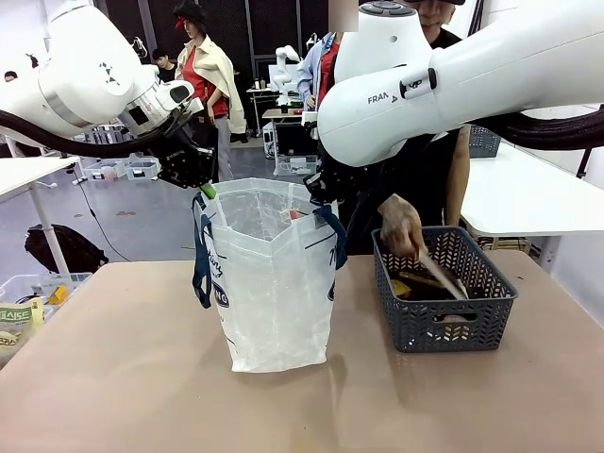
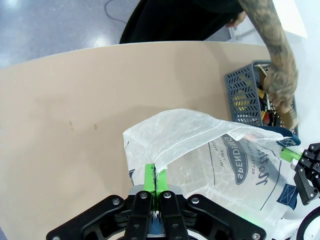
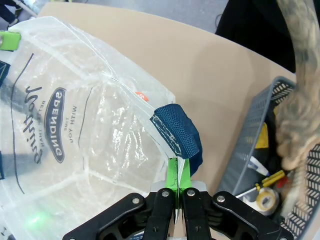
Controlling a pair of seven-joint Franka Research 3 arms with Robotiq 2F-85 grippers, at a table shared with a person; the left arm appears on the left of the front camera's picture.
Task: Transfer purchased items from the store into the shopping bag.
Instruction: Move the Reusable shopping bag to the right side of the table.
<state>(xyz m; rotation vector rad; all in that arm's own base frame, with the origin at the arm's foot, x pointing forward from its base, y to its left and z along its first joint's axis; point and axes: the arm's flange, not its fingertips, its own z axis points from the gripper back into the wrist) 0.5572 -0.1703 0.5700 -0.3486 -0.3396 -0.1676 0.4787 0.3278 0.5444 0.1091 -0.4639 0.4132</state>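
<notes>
A tall translucent white plastic shopping bag [image 1: 274, 283], with navy strap handles and a navy round logo, was seen standing upright on the tan table [image 1: 123, 377], left of the middle, its mouth spread between the two arms. The left gripper [image 2: 155, 176] was closed, its green pads pinched on the thin rim at one side of the bag. The right gripper [image 3: 178, 172] was likewise clamped on the opposite rim, just beside the sewn end of a navy mesh strap handle [image 3: 177, 132]. A dark grey plastic mesh basket [image 1: 444, 321] was set on the table just right of the bag, apart from it. A person's hand [image 1: 401, 225] was lowered into the basket, closed on the upper end of a flat tan box [image 1: 444, 276] held tilted. Other small items, some yellow, were seen lying in the basket, among them a yellow-handled screwdriver and a roll of tape.
</notes>
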